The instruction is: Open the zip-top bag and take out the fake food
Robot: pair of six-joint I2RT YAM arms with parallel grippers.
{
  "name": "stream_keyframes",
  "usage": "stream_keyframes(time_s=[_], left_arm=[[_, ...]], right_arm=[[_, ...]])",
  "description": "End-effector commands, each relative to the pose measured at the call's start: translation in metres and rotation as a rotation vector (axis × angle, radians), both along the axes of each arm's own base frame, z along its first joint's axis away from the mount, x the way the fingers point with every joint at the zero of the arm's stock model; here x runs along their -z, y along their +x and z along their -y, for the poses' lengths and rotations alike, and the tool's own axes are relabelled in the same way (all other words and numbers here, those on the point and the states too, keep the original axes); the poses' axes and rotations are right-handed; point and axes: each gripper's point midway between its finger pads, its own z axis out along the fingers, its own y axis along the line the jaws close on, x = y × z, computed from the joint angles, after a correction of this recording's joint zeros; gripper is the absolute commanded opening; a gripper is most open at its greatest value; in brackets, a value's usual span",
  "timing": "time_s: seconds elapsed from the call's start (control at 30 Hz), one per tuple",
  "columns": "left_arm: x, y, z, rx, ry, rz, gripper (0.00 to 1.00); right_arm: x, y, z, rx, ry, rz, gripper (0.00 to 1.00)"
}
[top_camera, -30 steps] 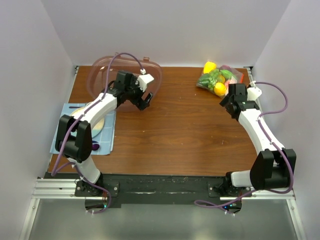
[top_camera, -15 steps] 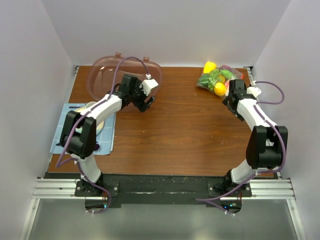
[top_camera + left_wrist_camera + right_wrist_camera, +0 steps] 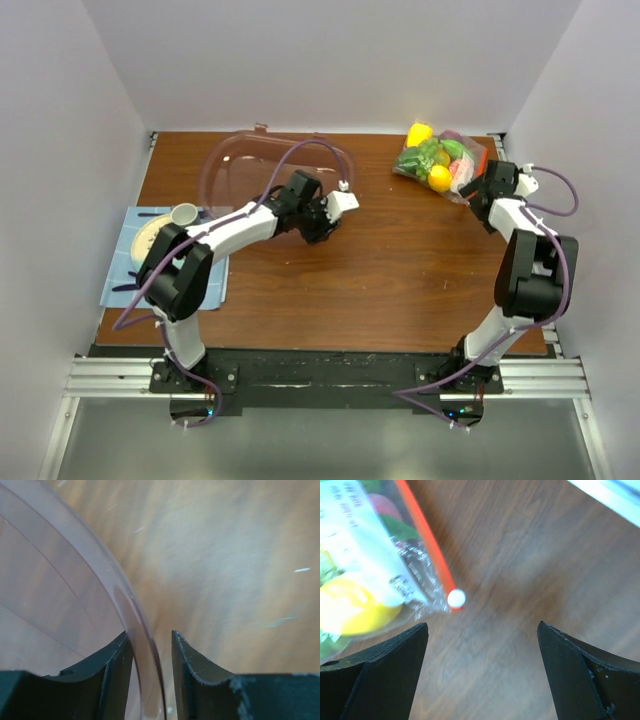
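Top external view: the left gripper has dragged the pink-tinted clear tub from the far-left corner toward the middle of the wooden table, while the right gripper has run up the right side to the zip-top bag, which has not moved from the far-right corner. The fake food, yellow, green and pink pieces, is sealed inside it, one yellow piece bulging at the far end.

Left wrist view: the fingers are part open around the tub's rim. Right wrist view: the fingers stand spread wide over bare wood, touching nothing, with the bag's orange zip strip and its white slider just ahead and to the left.

With the tub hauled nearer and the right arm lined up on the slider corner, the opening looks about to start; the bag remains zipped and no food is out.
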Motion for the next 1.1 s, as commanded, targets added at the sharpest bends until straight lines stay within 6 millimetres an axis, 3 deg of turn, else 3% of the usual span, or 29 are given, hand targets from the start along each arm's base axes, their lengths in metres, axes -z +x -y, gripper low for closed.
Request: stream_keyframes(time_s=[0.0, 0.13, 0.33, 0.43, 0.47, 0.5, 0.53, 0.6, 0.67, 0.7, 0.73, 0.77, 0.8, 0.87, 0.9, 0.97, 1.0, 1.07], left_arm=[[-0.046, -0.031, 0.022, 0.028, -0.116, -0.022, 0.39], [-0.064, -0.071, 0.039, 0.095, -0.165, -0.060, 0.39], [-0.091, -0.142, 0.066, 0.238, -0.279, -0.225, 0.41], [-0.102, -0.165, 0.078, 0.294, -0.306, -0.278, 0.44], [-0.111, -0.162, 0.080, 0.292, -0.317, -0.259, 0.50], [-0.118, -0.153, 0.080, 0.258, -0.314, -0.216, 0.55], [-0.128, -0.142, 0.075, 0.227, -0.315, -0.172, 0.60], [-0.156, -0.113, 0.067, 0.174, -0.347, -0.083, 0.84], [-0.189, -0.058, 0.036, 0.053, -0.410, -0.009, 1.00], [-0.200, -0.021, 0.003, -0.048, -0.426, 0.030, 1.00], [-0.205, 0.003, -0.015, -0.107, -0.434, 0.059, 1.00], [-0.218, 0.025, -0.034, -0.161, -0.450, 0.108, 1.00], [-0.220, 0.059, -0.077, -0.277, -0.442, 0.153, 1.00], [-0.213, 0.101, -0.115, -0.388, -0.378, 0.248, 1.00], [-0.191, 0.127, -0.144, -0.487, -0.311, 0.261, 1.00], [-0.179, 0.151, -0.165, -0.546, -0.264, 0.287, 1.00], [-0.155, 0.163, -0.175, -0.575, -0.236, 0.254, 1.00], [-0.142, 0.173, -0.180, -0.593, -0.217, 0.241, 1.00]], right_arm=[[0.006, 0.040, -0.006, -0.077, 0.088, 0.081, 0.93], [0.016, 0.061, -0.012, -0.129, 0.134, 0.109, 0.85], [0.032, 0.073, -0.020, -0.162, 0.180, 0.138, 0.79], [0.038, 0.074, -0.019, -0.162, 0.188, 0.139, 0.71], [0.039, 0.074, -0.019, -0.162, 0.188, 0.135, 0.67], [0.041, 0.074, -0.020, -0.168, 0.189, 0.131, 0.62], [0.042, 0.074, -0.021, -0.169, 0.189, 0.134, 0.51], [0.042, 0.072, -0.020, -0.175, 0.184, 0.132, 0.41], [0.041, 0.071, -0.018, -0.174, 0.173, 0.131, 0.24], [0.042, 0.069, -0.018, -0.174, 0.172, 0.124, 0.18], [0.040, 0.067, -0.018, -0.172, 0.165, 0.125, 0.05], [0.039, 0.065, -0.018, -0.171, 0.164, 0.125, 0.00], [0.039, 0.062, -0.018, -0.169, 0.164, 0.122, 0.00], [0.029, 0.060, -0.020, -0.169, 0.166, 0.142, 0.00], [0.031, 0.056, -0.021, -0.169, 0.171, 0.144, 0.00], [0.013, 0.054, -0.025, -0.170, 0.178, 0.189, 0.00], [0.011, 0.051, -0.027, -0.175, 0.180, 0.208, 0.00], [-0.005, 0.048, -0.028, -0.176, 0.174, 0.251, 0.00]])
